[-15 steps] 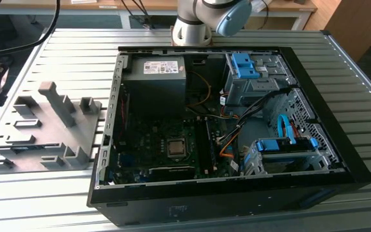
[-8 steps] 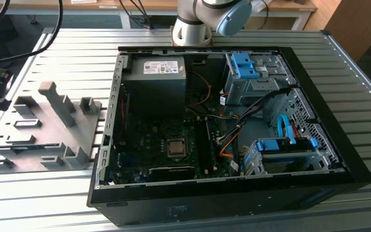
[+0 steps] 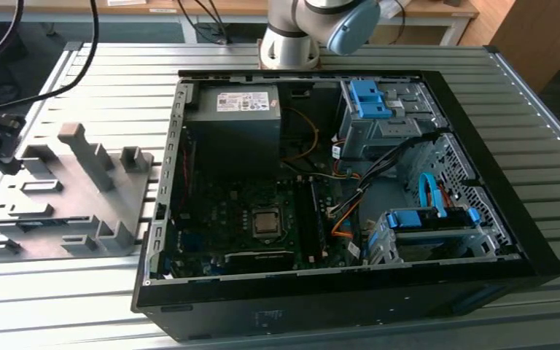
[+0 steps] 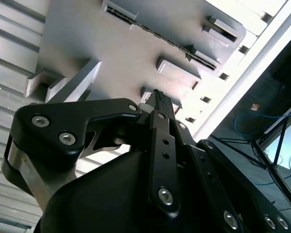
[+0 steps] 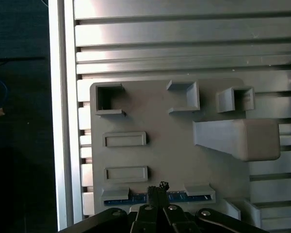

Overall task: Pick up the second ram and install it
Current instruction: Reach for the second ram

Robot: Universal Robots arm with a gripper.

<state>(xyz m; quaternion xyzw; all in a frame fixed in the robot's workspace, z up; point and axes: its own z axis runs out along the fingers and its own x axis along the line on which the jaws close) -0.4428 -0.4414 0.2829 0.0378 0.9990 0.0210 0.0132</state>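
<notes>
1. Desk (image 3: pixel 114 65): slatted metal. It carries the case and the tray side by side.
2. Computer case (image 3: pixel 309 313): lies on its side with the panel off. The board (image 3: pixel 251 219) faces up, presumably so parts can be pressed in from above.
3. Arm (image 3: pixel 305 29): its base stands behind the case in the exterior view.
4. Tray (image 3: pixel 76 208): a grey plate just beside the case, on the exterior view's left. Its uprights and pockets look made to keep parts at fixed spots.
5. Tool (image 5: pixel 158 186): hangs over the tray in both wrist views (image 4: pixel 158 94). The fingers are together with nothing between them. In the first wrist view the tip sits over the middle of the stick's length, likely so a grip there would lift it level.
6. Second ram (image 5: pixel 184 197): not yet lifted. It stands on edge in the tray between two small brackets. That leaves its long top edge exposed, which would suit a pinch from above. The tool does not touch it.
</notes>
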